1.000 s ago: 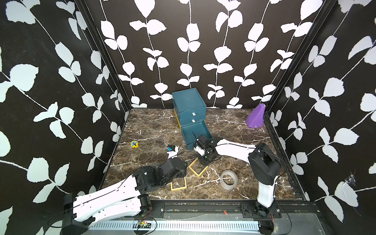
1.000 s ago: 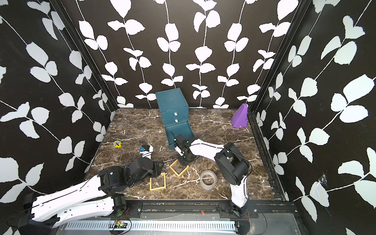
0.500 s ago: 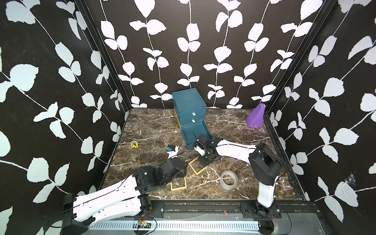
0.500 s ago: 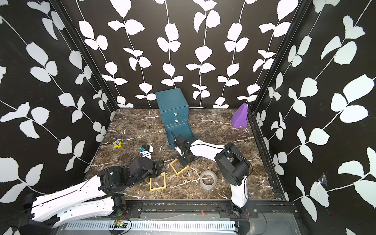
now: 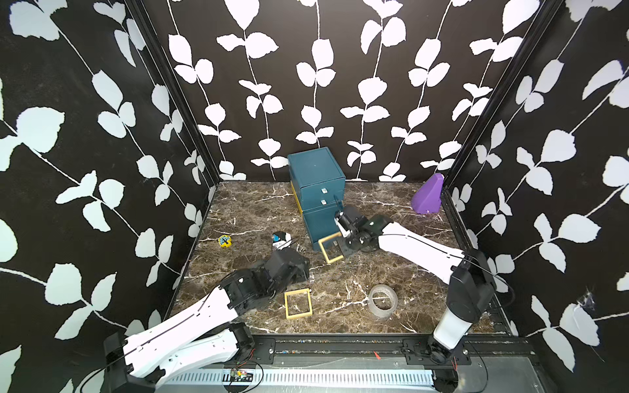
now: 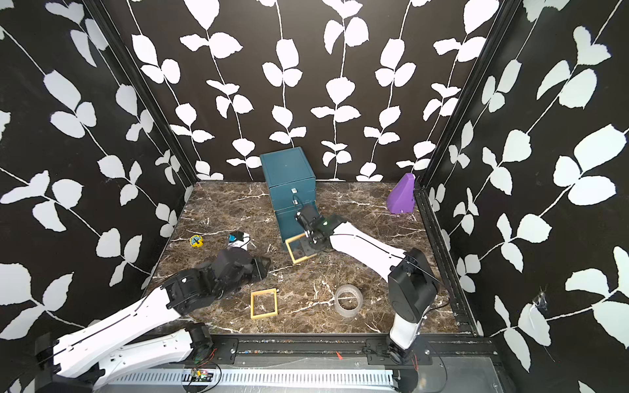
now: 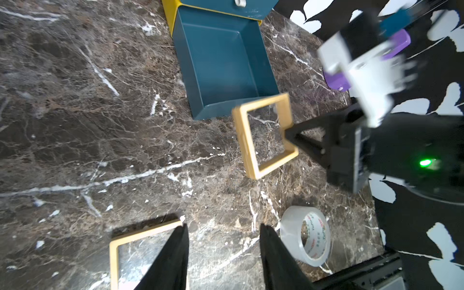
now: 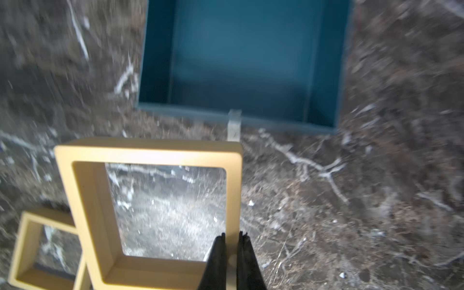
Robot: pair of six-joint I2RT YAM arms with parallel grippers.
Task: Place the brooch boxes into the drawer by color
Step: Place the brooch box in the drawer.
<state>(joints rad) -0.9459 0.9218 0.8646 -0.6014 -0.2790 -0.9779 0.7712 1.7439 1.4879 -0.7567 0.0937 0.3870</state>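
Right gripper [image 8: 231,236] has its black fingers [image 8: 218,253] pinched tight on the rim of one yellow square see-through brooch frame [image 8: 148,153]. The frame's tilted, just in front of the open bottom drawer [image 7: 187,65] of the teal three-drawer chest [image 5: 315,166]. Left gripper [image 7: 222,229] fingers [image 7: 175,251] sit apart, holding nothing, above the other yellow frame [image 7: 145,231], which is flat on the brown marble floor [image 7: 75,125].

A three-drawer chest [image 5: 316,180] stands at the back centre of the table [image 5: 245,211], its bottom drawer [image 7: 226,62] pulled forward. Just before that drawer, a brooch box [image 8: 155,208] hangs tilted, pinched by the right gripper [image 8: 232,236]. A second brooch box [image 5: 298,304] lies flat nearer the front, a tape roll [image 5: 383,301] to its right. A wedge [image 5: 427,197] sits in the back right corner.
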